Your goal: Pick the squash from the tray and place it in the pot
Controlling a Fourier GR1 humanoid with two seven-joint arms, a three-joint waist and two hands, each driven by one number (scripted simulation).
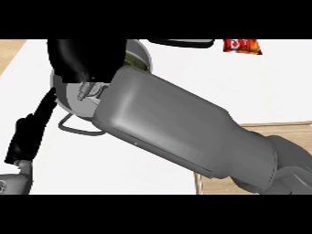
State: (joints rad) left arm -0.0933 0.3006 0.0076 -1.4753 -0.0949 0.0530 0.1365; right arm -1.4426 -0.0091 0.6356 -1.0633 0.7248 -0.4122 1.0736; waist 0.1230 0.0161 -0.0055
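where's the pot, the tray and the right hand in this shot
pot point(72, 106): head view, on the grey inner wall showing left of the forearm
tray point(288, 124): head view, on its wooden top rim
right hand point(77, 57): head view, on the black back of the hand over the pot

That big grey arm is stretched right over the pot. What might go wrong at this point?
The right forearm hides most of the pot, so the view cannot show whether the squash is lined up over the opening.

The right hand is over the pot's rim; lowering or pulling back might knock the pot or catch its handle.

The left hand sits close beside the pot and could get bumped.
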